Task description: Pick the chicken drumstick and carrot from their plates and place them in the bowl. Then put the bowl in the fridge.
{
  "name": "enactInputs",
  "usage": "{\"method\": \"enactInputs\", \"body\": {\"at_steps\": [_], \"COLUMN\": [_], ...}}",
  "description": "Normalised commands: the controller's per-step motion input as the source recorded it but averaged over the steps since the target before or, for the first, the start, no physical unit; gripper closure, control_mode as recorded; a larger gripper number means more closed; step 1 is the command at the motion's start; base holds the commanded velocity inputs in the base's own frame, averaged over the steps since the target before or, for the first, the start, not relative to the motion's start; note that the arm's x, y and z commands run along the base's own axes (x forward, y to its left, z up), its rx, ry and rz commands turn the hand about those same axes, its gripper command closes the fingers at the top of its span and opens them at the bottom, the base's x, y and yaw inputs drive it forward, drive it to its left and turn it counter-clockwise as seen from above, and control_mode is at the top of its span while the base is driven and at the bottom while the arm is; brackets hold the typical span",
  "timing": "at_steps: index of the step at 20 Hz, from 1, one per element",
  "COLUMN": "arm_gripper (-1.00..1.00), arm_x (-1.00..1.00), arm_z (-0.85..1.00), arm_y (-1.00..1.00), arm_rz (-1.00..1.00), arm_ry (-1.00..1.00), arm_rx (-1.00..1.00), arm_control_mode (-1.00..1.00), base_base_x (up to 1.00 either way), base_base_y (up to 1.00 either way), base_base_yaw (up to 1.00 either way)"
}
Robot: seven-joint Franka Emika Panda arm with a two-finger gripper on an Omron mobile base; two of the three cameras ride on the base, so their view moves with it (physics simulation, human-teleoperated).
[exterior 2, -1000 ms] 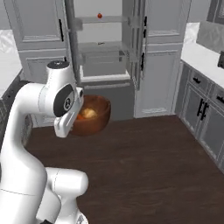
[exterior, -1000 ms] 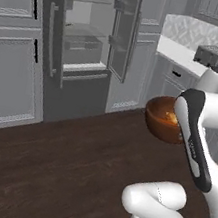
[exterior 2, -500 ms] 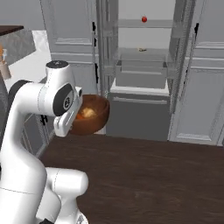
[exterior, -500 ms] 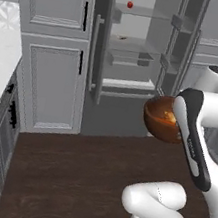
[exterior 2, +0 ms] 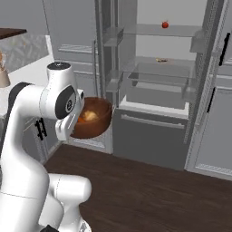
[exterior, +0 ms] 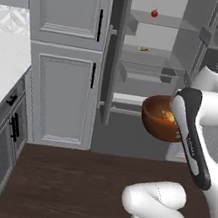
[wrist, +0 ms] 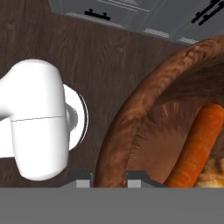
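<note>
The bowl (exterior: 159, 117) hangs in the air, its rim pinched between the nearly closed fingers of the end effector (wrist: 109, 181), with the carrot (wrist: 196, 146) and the chicken drumstick (wrist: 214, 173) lying inside. Ahead stands the open fridge (exterior 2: 156, 81), a red fruit (exterior 2: 165, 24) on its top shelf. Since a second ago the base has swung round, so the fridge now faces the cameras squarely and looks nearer.
</note>
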Motion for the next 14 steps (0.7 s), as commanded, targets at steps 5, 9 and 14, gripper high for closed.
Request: {"method": "enactInputs", "body": {"at_steps": [5, 9, 14], "arm_gripper": [1.0, 1.0, 1.0], "arm_x": [0.0, 0.0, 0.0], "arm_z": [0.0, 0.0, 0.0], "arm_y": [0.0, 0.0, 0.0], "arm_rz": [0.0, 0.0, 0.0], "arm_ry": [0.0, 0.0, 0.0], "arm_rx": [0.0, 0.0, 0.0], "arm_control_mode": [1.0, 1.0, 1.0], "base_base_x": [0.88, 0.91, 0.86], "base_base_y": [-0.33, -0.47, -0.37], "base_base_yaw": [-0.22, -0.14, -0.15]}}
